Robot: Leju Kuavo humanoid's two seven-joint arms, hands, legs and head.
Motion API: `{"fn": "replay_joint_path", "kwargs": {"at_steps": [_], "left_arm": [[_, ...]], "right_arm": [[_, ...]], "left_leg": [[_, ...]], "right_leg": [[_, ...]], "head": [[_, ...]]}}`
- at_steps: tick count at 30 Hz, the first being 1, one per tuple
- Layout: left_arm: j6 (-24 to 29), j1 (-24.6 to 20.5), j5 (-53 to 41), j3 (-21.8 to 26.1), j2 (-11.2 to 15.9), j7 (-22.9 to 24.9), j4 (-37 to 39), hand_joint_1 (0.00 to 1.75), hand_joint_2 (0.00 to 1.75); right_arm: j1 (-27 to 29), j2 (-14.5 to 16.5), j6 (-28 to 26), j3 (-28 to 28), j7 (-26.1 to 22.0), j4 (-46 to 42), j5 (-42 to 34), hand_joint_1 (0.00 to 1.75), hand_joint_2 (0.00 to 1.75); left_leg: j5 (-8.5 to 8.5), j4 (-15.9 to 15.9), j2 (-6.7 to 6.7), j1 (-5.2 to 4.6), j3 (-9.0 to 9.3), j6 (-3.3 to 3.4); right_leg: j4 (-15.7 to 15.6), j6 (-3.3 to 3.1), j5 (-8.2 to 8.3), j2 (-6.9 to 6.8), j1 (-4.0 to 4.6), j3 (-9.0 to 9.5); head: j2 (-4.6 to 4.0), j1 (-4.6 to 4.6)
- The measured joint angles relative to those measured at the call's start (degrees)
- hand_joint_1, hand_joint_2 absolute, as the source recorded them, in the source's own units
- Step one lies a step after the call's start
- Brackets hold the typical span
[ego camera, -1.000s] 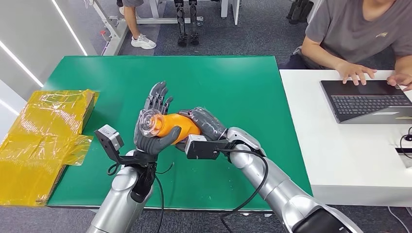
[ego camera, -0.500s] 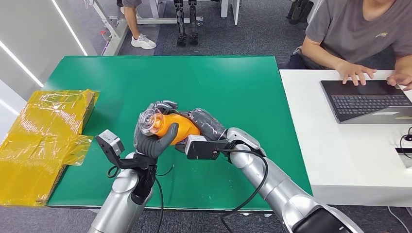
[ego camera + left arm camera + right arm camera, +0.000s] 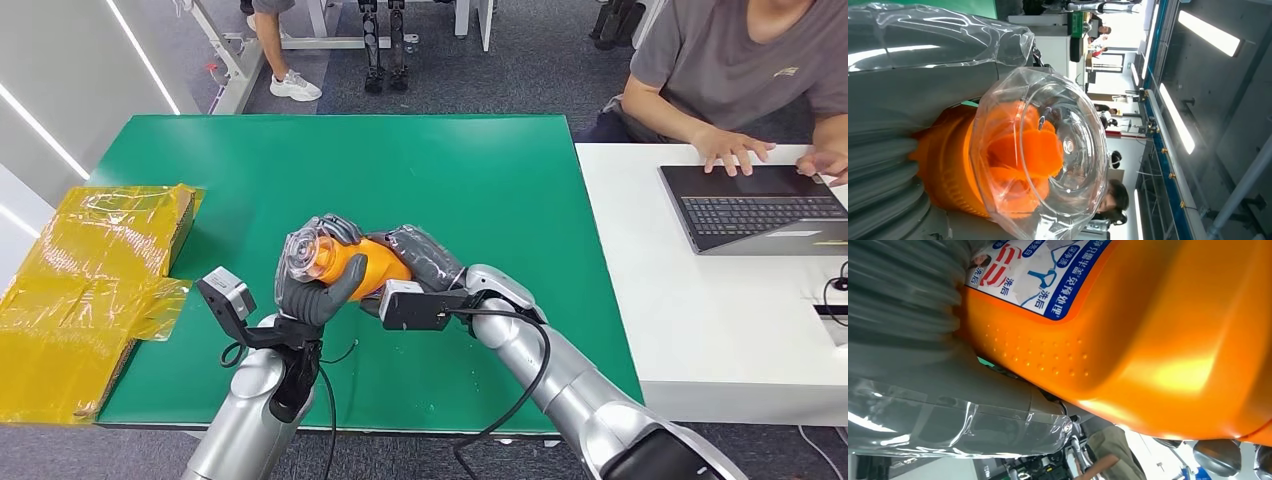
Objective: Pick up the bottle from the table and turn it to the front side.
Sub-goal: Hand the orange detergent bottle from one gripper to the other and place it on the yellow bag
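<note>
Two hands: my left hand and right hand both clasp the orange bottle.
Bottle: on its side, above the green table.
Far right: a person's laptop.

the bottle bears a label reading "洗后" twice.

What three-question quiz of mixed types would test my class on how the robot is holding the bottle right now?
1. True or false: the orange bottle rests on the green table.
2. Which hand grips the end with the clear cap? A) left hand B) right hand
3. Fill in: the laptop sits on the ___ table.

Key: 1 false, both hands hold it above the table; 2 A; 3 white.
</note>
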Motion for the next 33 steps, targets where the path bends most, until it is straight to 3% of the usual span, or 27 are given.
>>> {"fn": "replay_joint_path", "kwargs": {"at_steps": [3, 4, 5, 6, 9, 11, 21, 33], "left_arm": [[0.0, 0.2, 0.1, 0.2, 0.0, -0.1, -0.1, 1.75, 1.75], [0.1, 0.2, 0.1, 0.2, 0.0, -0.2, -0.1, 1.75, 1.75], [0.2, 0.3, 0.1, 0.3, 0.0, -0.4, -0.2, 1.75, 1.75], [0.3, 0.3, 0.1, 0.4, 0.0, -0.5, -0.3, 1.75, 1.75], [0.4, 0.4, 0.1, 0.6, 0.0, -0.6, -0.6, 1.75, 1.75], [0.8, 0.4, 0.3, 0.7, 0.0, -0.6, -0.8, 1.75, 1.75], [5.0, 1.6, 0.8, 2.7, -1.2, -0.6, -5.7, 1.75, 1.75], [8.1, 3.8, -0.6, 5.7, -1.6, -0.6, -10.9, 1.75, 1.75]], "right_arm": [[0.3, 0.0, -1.6, 0.0, 0.8, -0.3, 0.3, 1.1, 1.75], [0.5, 0.0, -2.3, 0.0, 1.3, -0.4, 0.4, 0.99, 1.75], [0.7, 0.0, -3.0, 0.0, 1.7, -0.6, 0.5, 0.99, 1.75], [0.9, 0.1, -3.7, 0.0, 2.1, -0.8, 0.6, 0.83, 1.75], [1.3, 0.1, -4.7, 0.0, 2.7, -1.3, 0.8, 0.18, 1.75], [1.6, 0.1, -5.8, -0.1, 3.2, -1.7, 0.8, 0.03, 1.75], [8.0, 0.6, -17.5, -4.1, 5.0, -8.4, -2.3, 0.0, 1.75], [17.3, 0.6, -33.0, -10.4, -0.9, -22.6, -9.9, 0.0, 1.75]], "left_leg": [[0.0, 0.0, 0.0, 0.0, 0.0, 0.0], [0.0, 0.0, 0.0, 0.0, 0.0, 0.0], [0.0, 0.0, 0.0, 0.0, 0.0, 0.0], [0.0, 0.0, 0.0, 0.0, 0.0, 0.0], [0.0, 0.0, 0.0, 0.0, 0.0, 0.0], [0.0, 0.0, 0.0, 0.0, 0.0, 0.0], [-0.01, 0.0, -0.02, 0.0, -0.03, 0.0], [-0.01, 0.0, -0.01, 0.0, -0.03, 0.0]], "right_leg": [[0.0, 0.0, 0.0, 0.0, 0.0, 0.0], [0.0, 0.0, 0.0, 0.0, 0.0, 0.0], [0.0, 0.0, 0.0, 0.0, 0.0, 0.0], [0.0, 0.0, 0.0, 0.0, 0.0, 0.0], [0.0, 0.0, 0.0, 0.0, 0.0, 0.0], [0.0, 0.0, 0.0, 0.0, 0.0, 0.0], [0.0, 0.0, -0.01, -0.02, 0.0, -0.01], [0.0, 0.0, -0.01, -0.02, 0.0, -0.02]], "head": [[0.0, 0.0], [0.0, -0.01], [0.0, -0.01], [0.0, -0.01], [0.0, -0.01], [0.0, 0.0], [0.0, -0.01], [0.0, -0.02]]}}
